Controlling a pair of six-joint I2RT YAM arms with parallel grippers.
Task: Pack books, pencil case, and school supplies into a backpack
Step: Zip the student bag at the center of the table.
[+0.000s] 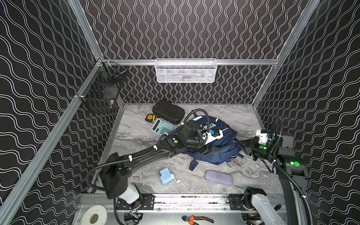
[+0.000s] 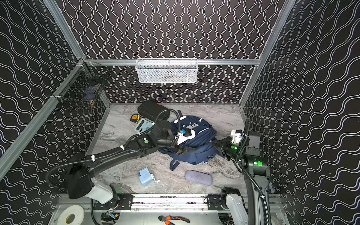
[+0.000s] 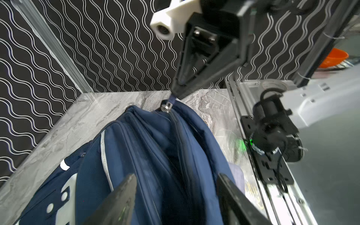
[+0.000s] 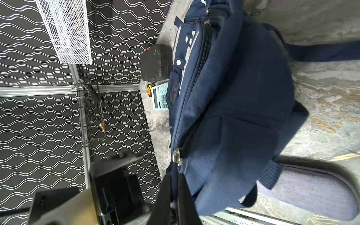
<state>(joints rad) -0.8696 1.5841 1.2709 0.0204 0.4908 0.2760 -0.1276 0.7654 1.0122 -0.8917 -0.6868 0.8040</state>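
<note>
The navy backpack point(image 1: 220, 155) point(image 2: 198, 153) lies mid-table with its main zip partly undone. My left gripper point(image 3: 176, 177) point(image 1: 212, 151) hangs open just over that gap point(image 3: 175, 159), holding nothing. My right gripper point(image 4: 174, 176) point(image 1: 240, 144) is shut on the zipper pull point(image 4: 174, 167) at the bag's right end. The pencil case point(image 1: 219, 177) point(image 4: 311, 187) lies in front of the bag. The sharpener point(image 1: 166, 176) sits front left of it. The calculator point(image 1: 162, 126) point(image 4: 160, 96) lies behind the left arm. No books are in view.
A black ribbed hard case point(image 1: 168, 112) and a tape measure point(image 1: 150, 117) lie at the back left. A white mesh basket point(image 1: 186, 71) hangs on the back wall and a black wire basket point(image 1: 101, 91) on the left wall. The rail point(image 1: 185, 200) borders the front edge.
</note>
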